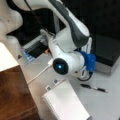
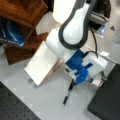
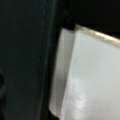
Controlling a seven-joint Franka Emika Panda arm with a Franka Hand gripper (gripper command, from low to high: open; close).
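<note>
Black slim pen (image 2: 68,93) lies flat on the grey bench (image 2: 45,100), not lifted, just below the blue-mounted pincer (image 2: 96,81), near the white spiral notebook (image 2: 42,63); whether the pincer is spread, I cannot tell.

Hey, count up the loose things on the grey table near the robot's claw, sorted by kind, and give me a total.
Black pens with silver tips: 1
White spiral-bound notepads: 1
White cables: 1
Total: 3
The claw is hidden behind the blue mount, above the pen.
</note>
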